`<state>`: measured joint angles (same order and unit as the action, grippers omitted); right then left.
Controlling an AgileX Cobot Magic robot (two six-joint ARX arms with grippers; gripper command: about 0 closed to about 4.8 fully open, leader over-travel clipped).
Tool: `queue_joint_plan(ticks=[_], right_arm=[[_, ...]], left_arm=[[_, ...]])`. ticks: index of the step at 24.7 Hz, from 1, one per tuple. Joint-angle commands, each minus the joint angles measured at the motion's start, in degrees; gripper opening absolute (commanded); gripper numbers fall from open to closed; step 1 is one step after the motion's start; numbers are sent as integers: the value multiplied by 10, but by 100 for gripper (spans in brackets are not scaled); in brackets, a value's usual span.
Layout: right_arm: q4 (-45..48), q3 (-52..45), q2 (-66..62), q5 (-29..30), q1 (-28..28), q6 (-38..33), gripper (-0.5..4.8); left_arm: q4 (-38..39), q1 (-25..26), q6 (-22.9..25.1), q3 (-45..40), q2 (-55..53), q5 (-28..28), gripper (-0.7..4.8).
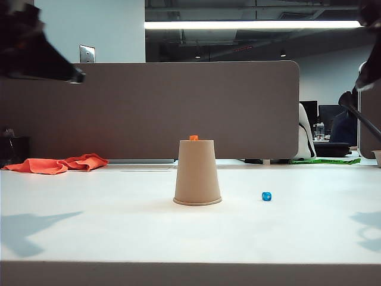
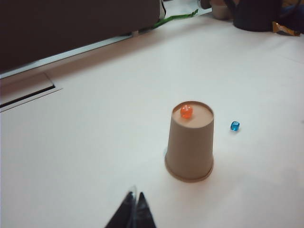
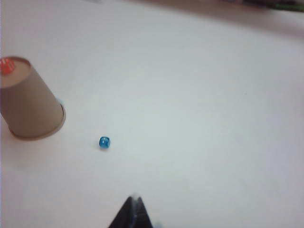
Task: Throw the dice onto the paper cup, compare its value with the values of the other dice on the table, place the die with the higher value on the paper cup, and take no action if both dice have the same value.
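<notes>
- The paper cup (image 1: 197,173) sits upside down near the middle of the white table (image 1: 107,238), and the little orange die (image 1: 193,137) is already resting on its flat top, a bit off centre. So the "get the die onto the cup" part looks done to me.
- The blue die (image 1: 266,196) is down on the table just to the right of the cup in the outside camera, near it but not touching.
- What's left, as far as I can judge: read both top faces, and if blue wins, swap it up onto the cup. I honestly can't read the dots on either die, they're way too small and fuzzy, so no idea who wins.
- The left gripper (image 2: 134,209) has its fingers pressed together with nothing between them. It hangs above the table on the cup's side, well apart from it.
- The right gripper (image 3: 135,211) is the same story: fingers together, empty, over bare table, with the blue die ahead of it and the cup further off.
- In the outside view both arms only show up as dark blurry shapes at the top corners, plus their shadows on the table.
- Off at the back left there's an orange cloth (image 1: 56,164), not involved.
</notes>
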<state>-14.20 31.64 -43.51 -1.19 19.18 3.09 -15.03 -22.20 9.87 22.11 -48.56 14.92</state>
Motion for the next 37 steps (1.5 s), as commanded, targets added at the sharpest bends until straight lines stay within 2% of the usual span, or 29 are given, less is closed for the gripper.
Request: queue_joint_plan(ticks=[1, 4, 8, 11, 15, 18, 20, 21, 24, 27, 31, 37], right_arm=[[-4, 8, -45, -17, 27, 1, -1], [-5, 8, -66, -17, 39, 1, -1], [2, 8, -76, -17, 42, 2, -1], [17, 8, -76, -17, 42, 2, -1], [33, 8, -77, -17, 42, 2, -1], [42, 8, -77, -16, 42, 2, -1], [42, 8, -77, -15, 42, 2, -1], [42, 8, -77, -15, 42, 2, -1], [42, 8, -77, -15, 42, 2, -1], [42, 7, -77, -14, 42, 2, -1], [42, 6, -77, -15, 42, 2, -1], [42, 6, -77, -15, 42, 2, -1]], left_arm=[[-65, -12, 12, 26, -59, 10, -6], [-92, -15, 33, 43, -95, 36, -6], [-119, -15, 90, 77, -157, 99, -6], [-153, -15, 99, 87, -196, 144, -6], [-160, -16, 100, 103, -239, 172, -6], [-160, -16, 148, 119, -274, 181, -5], [-160, -16, 177, 130, -294, 187, 34], [-160, -16, 183, 141, -308, 189, 87], [-160, -16, 206, 168, -333, 212, 131], [-160, -16, 218, 184, -348, 220, 131], [-160, -16, 216, 216, -387, 276, 131], [-164, -18, 216, 236, -420, 295, 163]])
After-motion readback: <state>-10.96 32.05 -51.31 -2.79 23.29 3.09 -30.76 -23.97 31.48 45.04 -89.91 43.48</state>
